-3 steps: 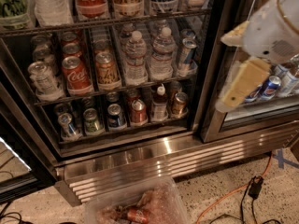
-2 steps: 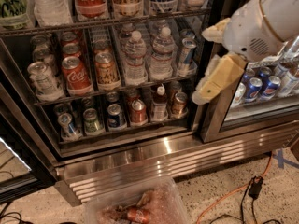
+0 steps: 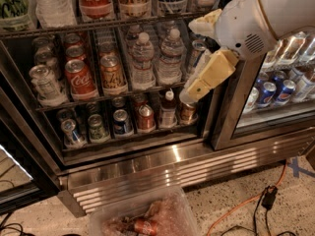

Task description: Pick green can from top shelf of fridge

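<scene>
With the end effector (image 3: 197, 85), open and empty, down at the right edge of the open fridge (image 3: 147, 156) and the green can (image 3: 12, 6) at the left edge of the top shelf (image 3: 98, 25), reaching across could topple water bottles (image 3: 142, 58).

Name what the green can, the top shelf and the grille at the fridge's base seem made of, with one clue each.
Green can: likely printed metal, glossy sheen; only partly in view. Top shelf: dark coated metal wire, thin rods and rail. Grille: stainless steel, probably, ribbed with bright reflections. The hand, in front of the fridge near its centre post, looks like pale matte plastic.
</scene>
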